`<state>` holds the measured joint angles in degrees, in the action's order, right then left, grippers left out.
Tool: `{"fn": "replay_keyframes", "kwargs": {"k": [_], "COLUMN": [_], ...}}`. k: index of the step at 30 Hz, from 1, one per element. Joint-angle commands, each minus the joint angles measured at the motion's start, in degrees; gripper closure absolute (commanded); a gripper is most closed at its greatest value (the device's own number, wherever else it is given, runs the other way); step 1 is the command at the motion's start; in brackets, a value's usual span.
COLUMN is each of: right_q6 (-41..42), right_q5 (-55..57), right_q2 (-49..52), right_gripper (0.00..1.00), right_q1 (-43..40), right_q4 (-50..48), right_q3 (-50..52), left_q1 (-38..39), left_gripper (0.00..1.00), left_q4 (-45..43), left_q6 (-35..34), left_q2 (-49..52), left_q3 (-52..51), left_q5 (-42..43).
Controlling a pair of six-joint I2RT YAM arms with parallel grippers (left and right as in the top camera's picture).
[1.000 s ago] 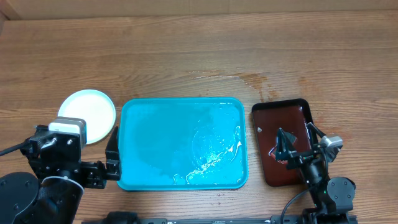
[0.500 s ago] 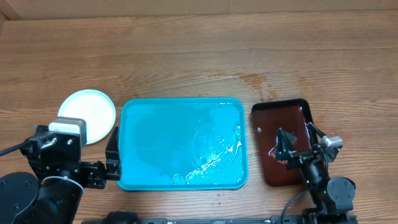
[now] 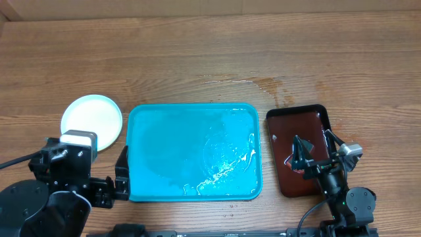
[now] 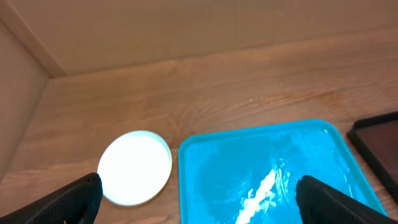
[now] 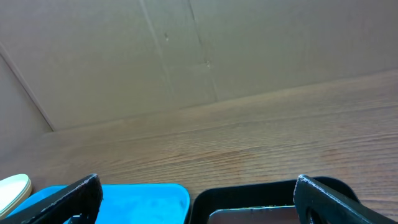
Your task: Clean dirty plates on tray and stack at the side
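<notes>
Overhead: tray (image 3: 164, 145) sits centre frame, wet streaks on its right half. Plates (image 3: 92, 117) are stacked on the table (image 3: 210, 52), just left of the tray. Right gripper (image 3: 316, 150) is over the dark red tray (image 3: 296, 122), lower right.
Left wrist: left gripper (image 4: 199, 202) jaws wide apart, holding nothing.
Right wrist: right jaws also wide apart, nothing held.

A wood-grain table (image 3: 197, 52) backed by plain cardboard walls (image 5: 186, 50).
</notes>
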<state>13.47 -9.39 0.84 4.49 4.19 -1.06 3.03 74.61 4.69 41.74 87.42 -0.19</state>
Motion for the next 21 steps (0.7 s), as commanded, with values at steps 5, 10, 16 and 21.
{"fn": "replay_keyframes", "kwargs": {"k": [5,10,16,21], "right_q6": [0.28,0.28,0.28,0.26], "right_q5": [0.79,0.81,0.79,0.79], "right_q2": [-0.68,-0.68,-0.68,-0.68], "right_gripper": [0.00,0.00,0.00,0.00], "right_q1": [0.00,0.00,0.00,0.00], "right_q4": [-0.20,-0.20,-0.20,-0.20], "right_q3": [0.61,0.61,0.61,0.61], "left_q1": [0.15,-0.11,-0.13,-0.13], "left_gripper": [0.00,0.00,0.00,0.00], "left_q4": [-0.39,-4.87,-21.07,-38.36], "left_q6": [2.62,5.03,5.66,5.64], "left_q2": [0.09,0.04,-4.61,-13.92], "left_q3": [0.04,-0.72,-9.64,-25.64], "left_q5": [-2.45,-2.93,-1.73,-0.17]}}
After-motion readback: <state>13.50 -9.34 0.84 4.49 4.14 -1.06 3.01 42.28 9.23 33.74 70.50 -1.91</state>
